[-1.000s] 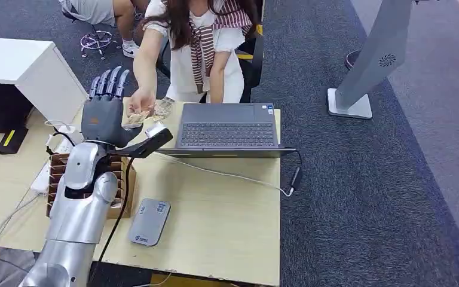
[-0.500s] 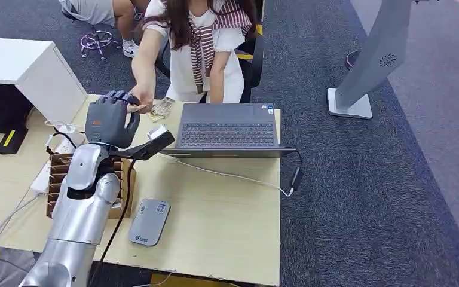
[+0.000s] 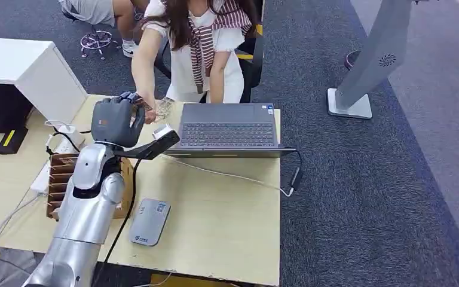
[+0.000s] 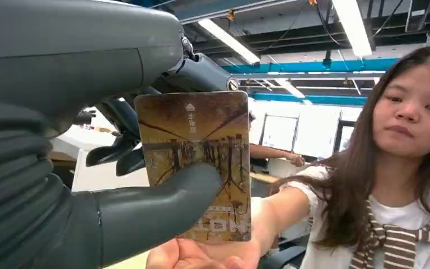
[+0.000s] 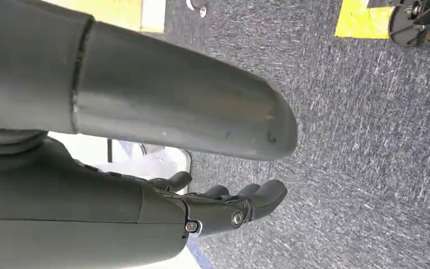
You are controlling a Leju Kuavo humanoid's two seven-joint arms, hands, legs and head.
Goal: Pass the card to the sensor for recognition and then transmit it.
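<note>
My left hand [image 3: 118, 119] is raised over the table's far left part, its fingers curled in. In the left wrist view its thumb [image 4: 157, 207] presses a brown patterned card [image 4: 196, 162] against the fingers behind it, so the card is held upright. A seated person's hand [image 4: 201, 255] touches the card's edge from the other side; in the head view that hand [image 3: 147, 109] meets mine. The grey card sensor [image 3: 149, 222] lies flat near the table's front edge, well short of my hand. My right hand [image 5: 145, 207] hangs over the carpet, holding nothing.
An open laptop [image 3: 227, 128] sits at the table's far side, with a white cable [image 3: 233, 176] running from it to the right edge. A slotted cardboard box [image 3: 60, 173] lies under my left forearm. A white cabinet [image 3: 30, 72] stands left; a grey stand [image 3: 370, 60] is on the carpet.
My left hand's fingers, spread upright a second ago, have curled in around the card the person held out. The hand has drifted slightly right.
</note>
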